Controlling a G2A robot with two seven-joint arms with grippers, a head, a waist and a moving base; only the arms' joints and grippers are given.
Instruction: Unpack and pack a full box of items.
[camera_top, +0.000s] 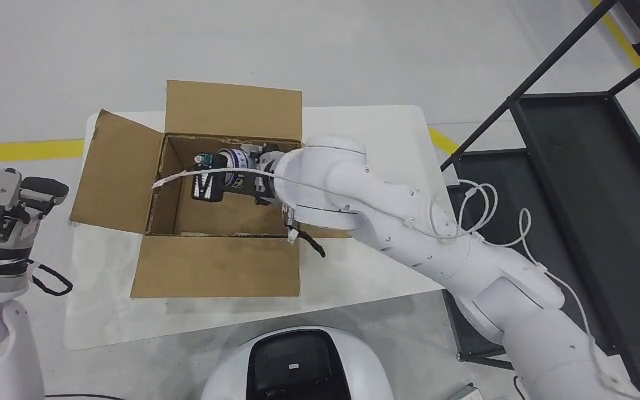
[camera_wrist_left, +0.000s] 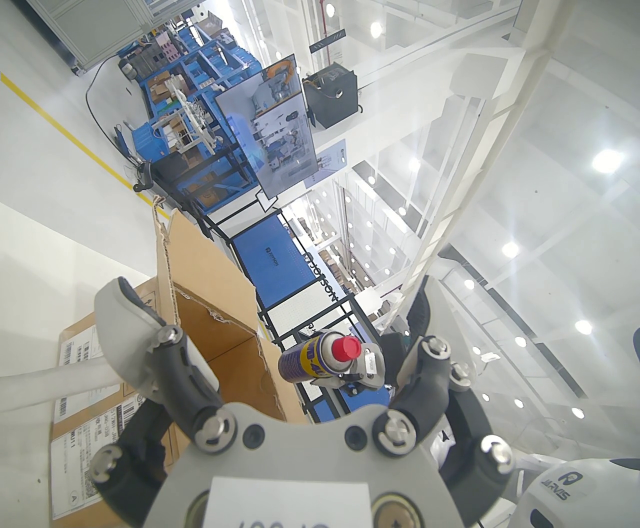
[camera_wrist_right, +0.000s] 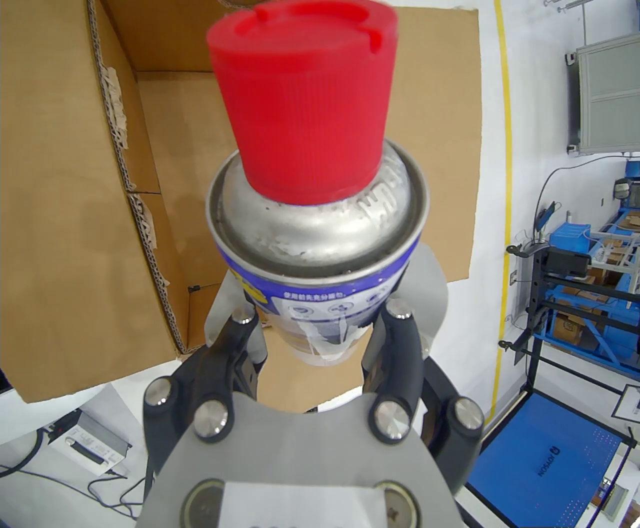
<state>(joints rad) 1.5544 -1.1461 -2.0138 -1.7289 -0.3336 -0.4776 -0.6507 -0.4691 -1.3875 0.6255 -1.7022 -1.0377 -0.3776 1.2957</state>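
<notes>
Cardboard box (camera_top: 215, 265), 1, flaps open, on white table (camera_top: 400, 130). Right gripper (camera_wrist_right: 325, 310): jaws clamped on the lower body of 1 spray can (camera_wrist_right: 320, 235), red cap (camera_wrist_right: 300, 100) pointing away from wrist, held over the box opening. Left gripper (camera_wrist_left: 272, 305): jaws wide apart, empty, well off to the left of the box.

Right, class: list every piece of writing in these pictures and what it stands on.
On the spray can: label print, small, partly behind the right end effector; not legible enough to quote.
On the sticker of the cardboard box: lines too small to read.
On the blue board: one short word, turned around, unclear.
</notes>
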